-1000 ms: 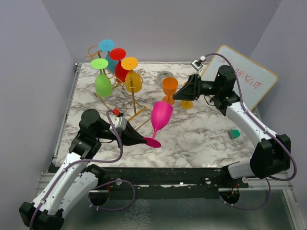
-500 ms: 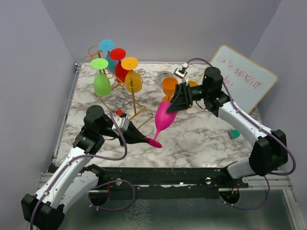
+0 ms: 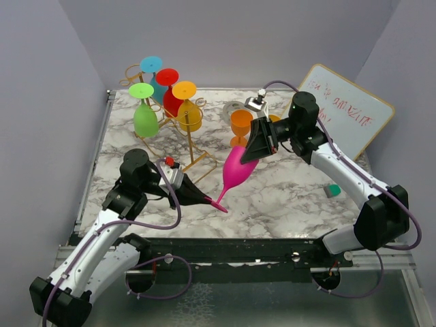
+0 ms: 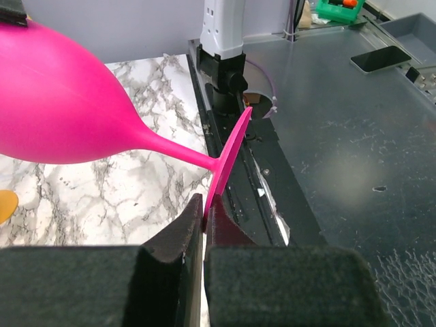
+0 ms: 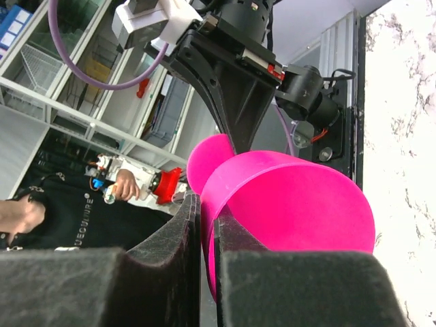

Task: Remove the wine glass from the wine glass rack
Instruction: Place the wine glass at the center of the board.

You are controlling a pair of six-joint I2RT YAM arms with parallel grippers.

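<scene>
A pink wine glass (image 3: 237, 174) hangs tilted over the middle of the marble table, bowl up to the right, foot down to the left. My left gripper (image 3: 215, 202) is shut on the rim of its foot; the left wrist view shows the thin pink disc (image 4: 228, 160) pinched between the jaws of the left gripper (image 4: 204, 212). My right gripper (image 3: 247, 155) is shut on the bowl's rim, whose wall (image 5: 300, 204) sits between the pads of the right gripper (image 5: 206, 221). The gold wine glass rack (image 3: 193, 151) stands at the back left with several coloured glasses hanging upside down.
An orange glass (image 3: 240, 125) stands upright just behind the pink bowl. A whiteboard (image 3: 347, 112) leans at the back right. A small green block (image 3: 332, 191) lies near the right arm. A green glass (image 3: 146, 119) hangs lowest on the rack's left side.
My right gripper swung from beside the orange glass to the pink bowl and shut on its rim. The pink glass tilted further, its foot turning edge-on. The left grip held.
</scene>
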